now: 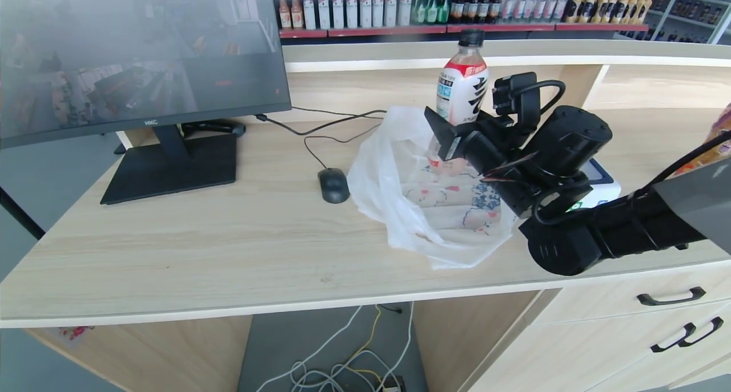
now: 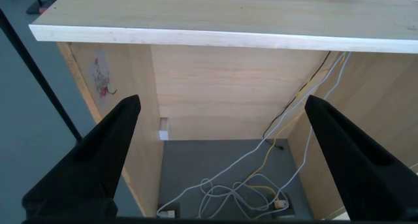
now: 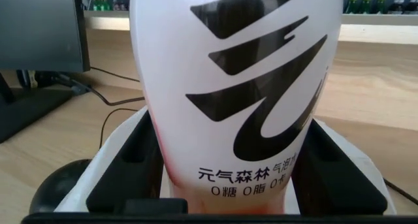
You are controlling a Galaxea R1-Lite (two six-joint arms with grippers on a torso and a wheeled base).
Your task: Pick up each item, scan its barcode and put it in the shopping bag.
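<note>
My right gripper (image 1: 442, 138) is shut on a clear drink bottle (image 1: 461, 89) with a white and red label and a black cap. It holds the bottle upright above the open mouth of the white plastic shopping bag (image 1: 422, 203) lying on the wooden counter (image 1: 228, 232). In the right wrist view the bottle (image 3: 238, 87) sits between the two black fingers (image 3: 127, 168), with the bag (image 3: 111, 142) behind it. My left gripper (image 2: 222, 159) is held open in front of the counter, nearly level, its fingers (image 2: 98, 162) wide apart.
A monitor (image 1: 137, 55) on a black stand fills the counter's back left. A black mouse (image 1: 333, 184) lies just left of the bag. A white box (image 1: 599, 186) sits behind my right arm. Drawers (image 1: 657, 323) are under the counter at right.
</note>
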